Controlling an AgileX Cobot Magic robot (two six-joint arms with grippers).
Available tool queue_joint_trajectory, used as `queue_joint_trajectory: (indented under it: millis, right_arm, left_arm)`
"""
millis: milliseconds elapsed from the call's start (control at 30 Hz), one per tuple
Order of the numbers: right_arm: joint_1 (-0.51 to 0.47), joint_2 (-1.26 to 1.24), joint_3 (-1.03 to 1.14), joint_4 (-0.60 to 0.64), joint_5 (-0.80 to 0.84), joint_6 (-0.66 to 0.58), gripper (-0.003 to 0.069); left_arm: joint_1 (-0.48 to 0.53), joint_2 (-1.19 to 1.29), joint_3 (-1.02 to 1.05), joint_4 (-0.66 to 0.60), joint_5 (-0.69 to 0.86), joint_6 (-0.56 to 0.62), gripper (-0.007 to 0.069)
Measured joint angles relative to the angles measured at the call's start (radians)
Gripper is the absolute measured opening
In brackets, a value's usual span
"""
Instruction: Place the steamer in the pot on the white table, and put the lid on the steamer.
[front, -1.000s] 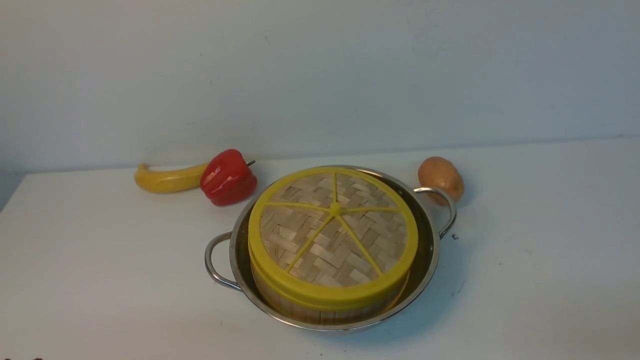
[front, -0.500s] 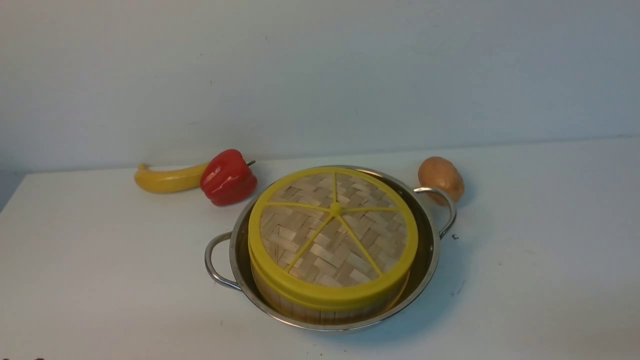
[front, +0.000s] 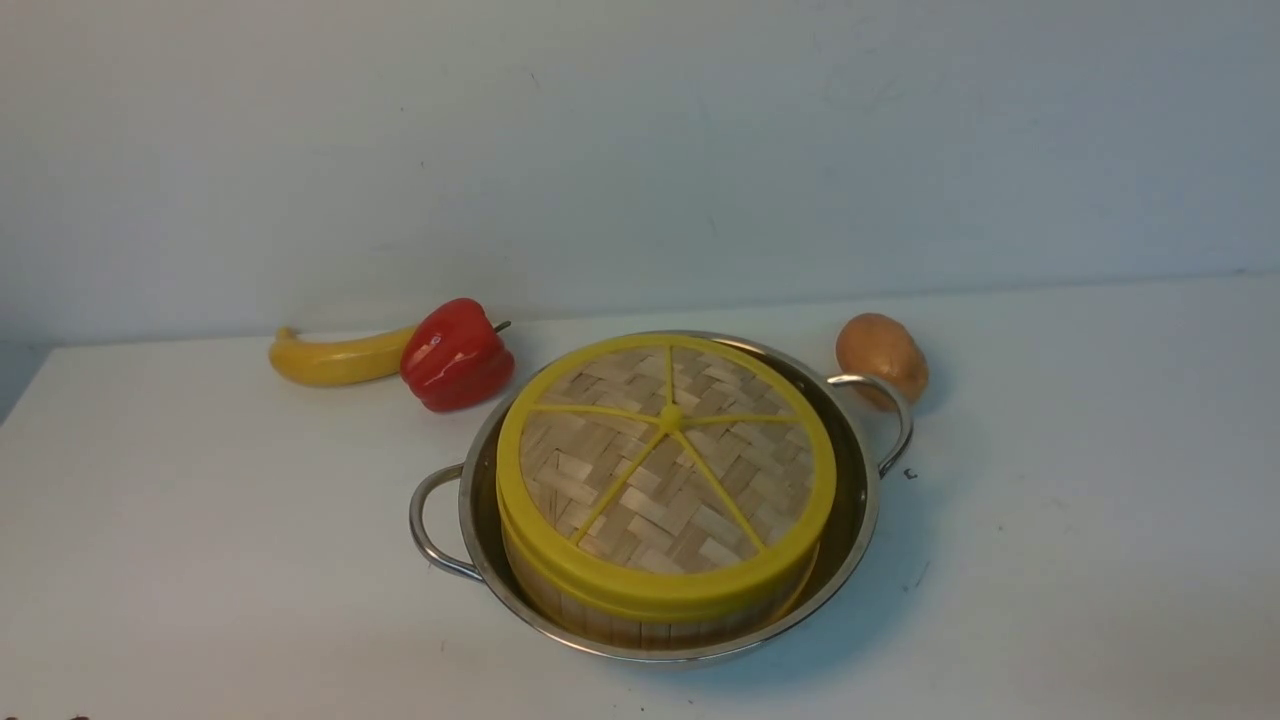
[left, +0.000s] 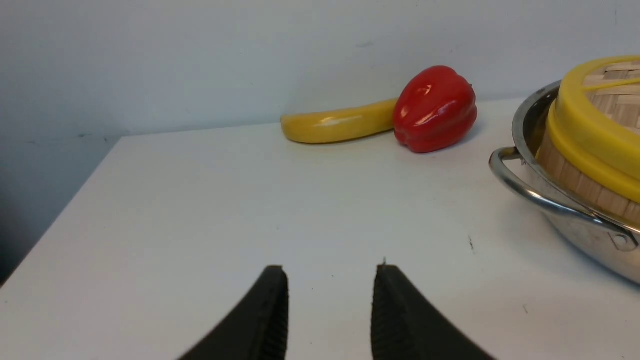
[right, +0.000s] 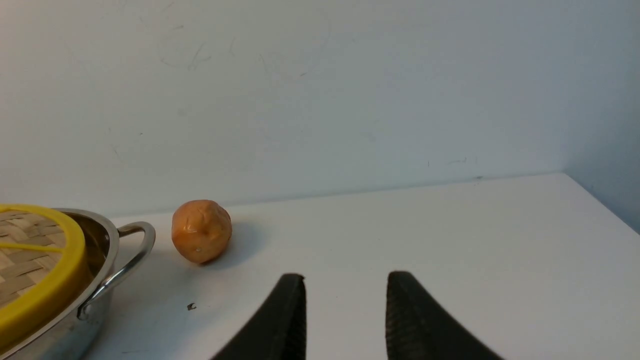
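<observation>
The steel pot (front: 855, 520) stands on the white table (front: 200, 560). The bamboo steamer (front: 640, 625) sits inside it, and the woven lid (front: 668, 470) with yellow rim and spokes lies on top, hiding the dumplings. Neither gripper shows in the front view. In the left wrist view my left gripper (left: 330, 272) is open and empty over bare table, left of the pot (left: 555, 200) and lid (left: 585, 135). In the right wrist view my right gripper (right: 345, 280) is open and empty, right of the pot (right: 107, 260) and lid (right: 45, 295).
A yellow banana (front: 335, 357) and a red pepper (front: 455, 355) lie behind the pot to the left, against the back wall. A brown potato (front: 880, 355) sits behind the pot's right handle (front: 890, 410). The table's left edge shows in the left wrist view.
</observation>
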Motion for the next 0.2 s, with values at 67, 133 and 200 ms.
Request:
queue_joint_trajectory:
  millis: [67,133,200]
  right_arm:
    - [0.0,0.0,0.0,0.0,0.0,-0.001,0.0242]
    - [0.0,0.0,0.0,0.0,0.0,-0.001,0.0242]
    - [0.0,0.0,0.0,0.0,0.0,-0.001,0.0242]
  left_arm:
    - [0.0,0.0,0.0,0.0,0.0,0.0,0.0232]
    - [0.0,0.0,0.0,0.0,0.0,0.0,0.0239]
    - [0.0,0.0,0.0,0.0,0.0,0.0,0.0241]
